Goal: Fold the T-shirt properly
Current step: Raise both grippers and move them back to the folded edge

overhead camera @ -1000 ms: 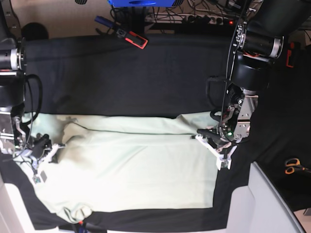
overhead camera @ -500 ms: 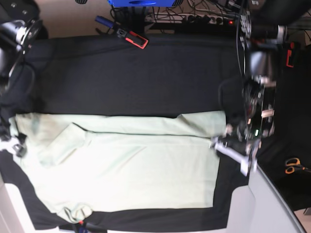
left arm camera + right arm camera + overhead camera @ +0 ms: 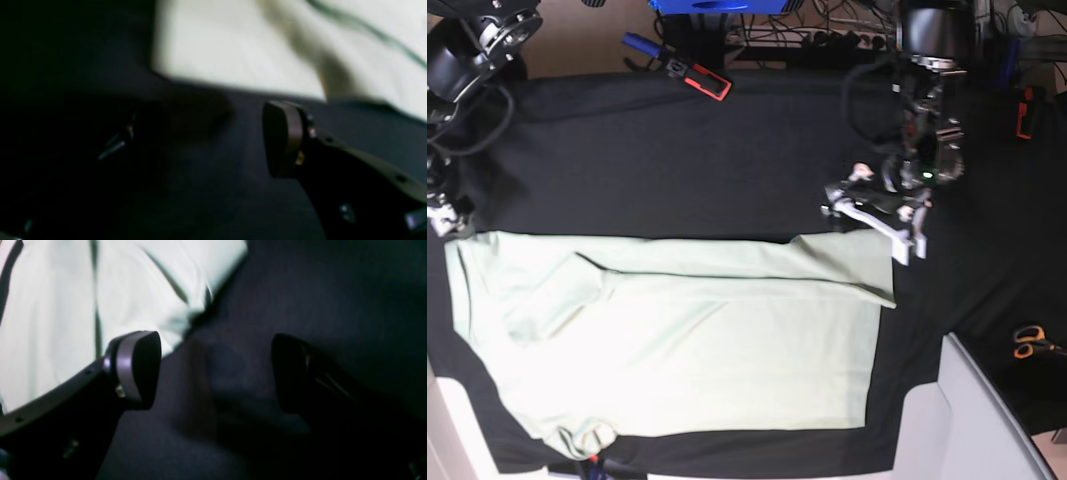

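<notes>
While the pale mint-green cotton T-shirt (image 3: 677,330) lies spread across the near half of my black cloth-covered worktop (image 3: 687,150), one long strip of it is folded over along its far edge, ending in a flap that angles to a point by the right corner, and a crumpled bit of collar shows at the near left corner. My left hand (image 3: 874,210) hangs above the dark cloth just beyond that far right corner, its fingers (image 3: 282,138) spread apart and holding nothing; its wrist view is blurred, with the shirt's edge ahead of the fingertips. My right hand (image 3: 213,373) sits at the shirt's far left corner, fingers parted over bare black cloth with the pale fabric just beside one pad. Half a second ago my left hand was lower, past the shirt's right edge; it has since swung up toward the far side, and the right arm has drawn back up as well. The shirt has kept its shape.
</notes>
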Robot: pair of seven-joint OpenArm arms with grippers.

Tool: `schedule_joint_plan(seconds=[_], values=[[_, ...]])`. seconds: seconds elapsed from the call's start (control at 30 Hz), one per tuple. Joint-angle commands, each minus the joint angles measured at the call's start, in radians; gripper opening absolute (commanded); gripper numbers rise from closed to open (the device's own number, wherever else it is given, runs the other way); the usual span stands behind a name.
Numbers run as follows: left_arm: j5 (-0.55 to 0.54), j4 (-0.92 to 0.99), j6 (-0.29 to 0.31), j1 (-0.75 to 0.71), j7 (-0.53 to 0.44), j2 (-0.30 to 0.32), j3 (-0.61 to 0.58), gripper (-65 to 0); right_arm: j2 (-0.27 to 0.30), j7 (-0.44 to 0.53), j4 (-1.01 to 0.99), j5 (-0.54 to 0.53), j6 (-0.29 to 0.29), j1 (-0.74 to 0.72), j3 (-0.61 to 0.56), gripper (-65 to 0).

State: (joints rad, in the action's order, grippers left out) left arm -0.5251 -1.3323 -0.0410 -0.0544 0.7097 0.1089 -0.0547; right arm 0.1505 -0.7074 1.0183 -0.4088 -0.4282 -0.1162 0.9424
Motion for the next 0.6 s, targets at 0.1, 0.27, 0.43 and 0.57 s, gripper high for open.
schedule_joint_plan(seconds=[0.1,0.27,0.43,0.57], values=[[-0.008,0.050,0.003,0.014,-0.083,-0.059,0.075,-19.3,0.022,0.058,-0.023,-0.017,-0.011,-0.018,-0.006,-15.7],[-0.008,0.072,0.003,-0.011,-0.088,-0.097,0.197,-19.3,0.025,0.064,-0.043,-0.017,-0.013,-0.018,-0.006,-15.4],[-0.008,0.067,0.003,-0.028,-0.088,-0.111,0.246,-19.3,0.025,0.061,-0.088,-0.019,-0.117,-0.027,0.002,-15.1],[-0.008,0.073,0.003,-0.028,-0.089,-0.130,0.303,-19.3,0.025,0.065,-0.163,-0.019,-0.140,-0.047,0.002,-15.1]])
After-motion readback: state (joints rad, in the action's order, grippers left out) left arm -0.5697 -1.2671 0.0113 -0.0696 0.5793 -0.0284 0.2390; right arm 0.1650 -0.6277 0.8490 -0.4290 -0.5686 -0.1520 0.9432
